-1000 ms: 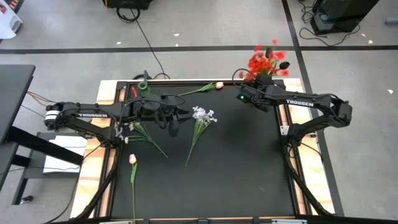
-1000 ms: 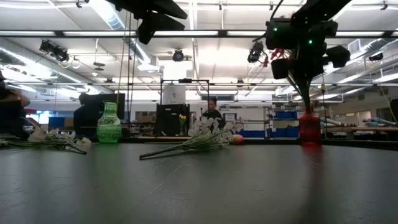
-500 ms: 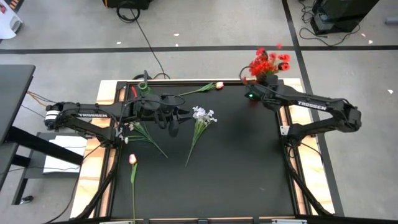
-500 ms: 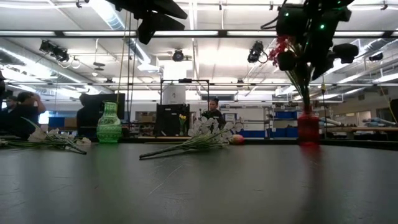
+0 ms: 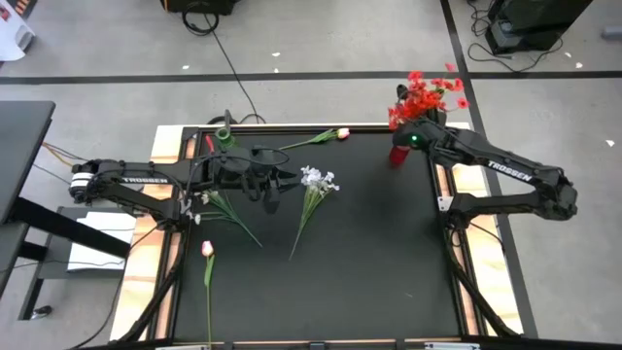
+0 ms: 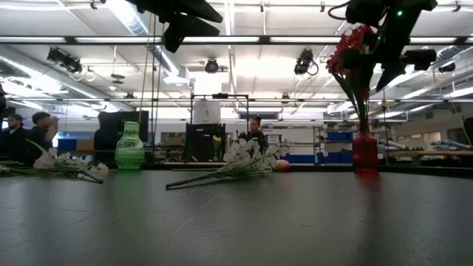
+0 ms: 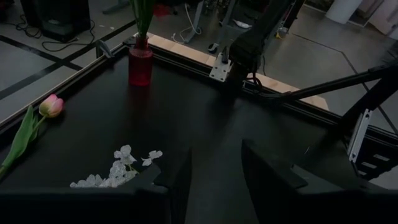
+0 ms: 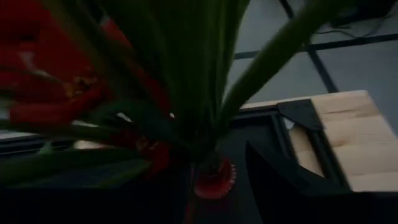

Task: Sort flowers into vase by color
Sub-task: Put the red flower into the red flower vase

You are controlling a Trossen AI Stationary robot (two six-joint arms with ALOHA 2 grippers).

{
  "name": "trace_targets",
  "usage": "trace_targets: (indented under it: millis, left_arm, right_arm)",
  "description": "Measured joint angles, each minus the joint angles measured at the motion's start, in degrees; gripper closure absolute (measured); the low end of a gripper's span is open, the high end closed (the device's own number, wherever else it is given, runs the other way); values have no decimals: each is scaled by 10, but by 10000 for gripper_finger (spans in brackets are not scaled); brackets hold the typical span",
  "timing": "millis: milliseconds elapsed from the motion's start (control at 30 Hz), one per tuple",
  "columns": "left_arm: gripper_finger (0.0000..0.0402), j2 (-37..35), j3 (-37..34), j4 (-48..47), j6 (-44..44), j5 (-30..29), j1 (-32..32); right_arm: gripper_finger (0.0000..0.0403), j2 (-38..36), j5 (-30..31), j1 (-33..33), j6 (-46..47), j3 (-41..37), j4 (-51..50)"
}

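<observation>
Flowers lie scattered across the black table (image 5: 369, 253): a pink bud (image 5: 206, 249) at the left edge, a white bunch (image 5: 216, 201) beside the left arm, another white bunch (image 5: 317, 181) mid-table, a second pink bud (image 5: 342, 133) along the far edge. A green vase (image 6: 130, 147) stands at far left. The left gripper (image 5: 273, 193) hovers mid-table, fingers apart and empty. At far right, red blooms (image 5: 425, 92) stand in the red vase (image 6: 365, 151), with the right gripper (image 5: 422, 122) at their stems; its grip cannot be made out.
</observation>
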Motion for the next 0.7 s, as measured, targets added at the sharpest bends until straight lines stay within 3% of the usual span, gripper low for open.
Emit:
trace_targets:
  millis: [167,367,567,700]
  left_arm:
    - [256,0,0,0,-9,0,0]
    - [256,0,0,0,-16,0,0]
    - [256,0,0,0,-20,0,0]
    - [256,0,0,0,-21,0,0]
  right_arm:
    - [222,-19,-19,-5,-32,27,6]
    - [211,-23,-91,-27,-83,73,-11]
    - [223,-23,-109,-38,-88,112,-64]
    - [254,-23,-95,-49,-87,126,-96]
